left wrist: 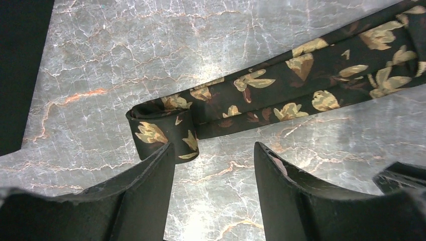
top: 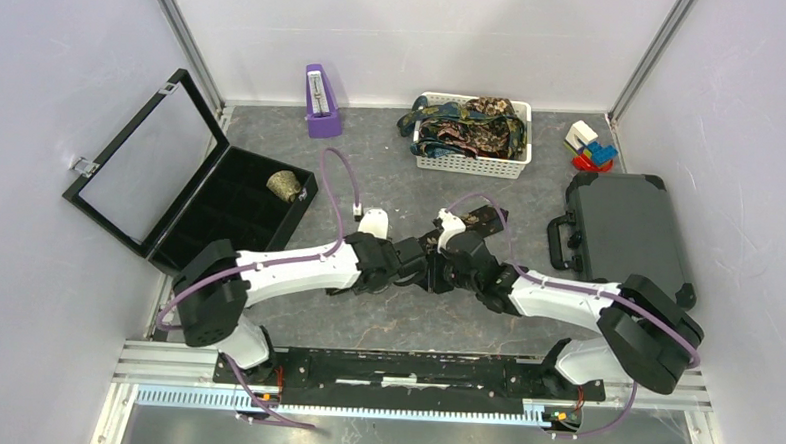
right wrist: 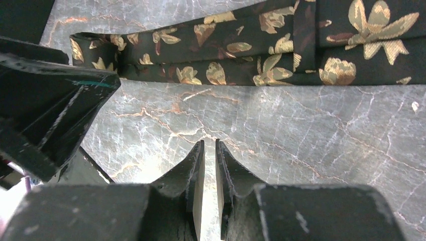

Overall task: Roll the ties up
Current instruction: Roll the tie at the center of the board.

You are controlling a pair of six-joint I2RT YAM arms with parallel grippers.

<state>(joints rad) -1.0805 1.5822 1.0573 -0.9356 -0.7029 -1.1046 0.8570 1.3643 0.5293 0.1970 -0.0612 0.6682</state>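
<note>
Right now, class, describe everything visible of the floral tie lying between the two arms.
The tie is dark brown woven-looking fabric printed with gold leaves and flowers. It lies flat across the marbled grey table, one end curled into a small loose roll just ahead of the open left fingers; contact is unclear.

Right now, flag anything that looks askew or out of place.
The tie's rolled end is loose and cocked across the strip, not gripped by the open left gripper. Spare ties droop over the basket rim.
</note>
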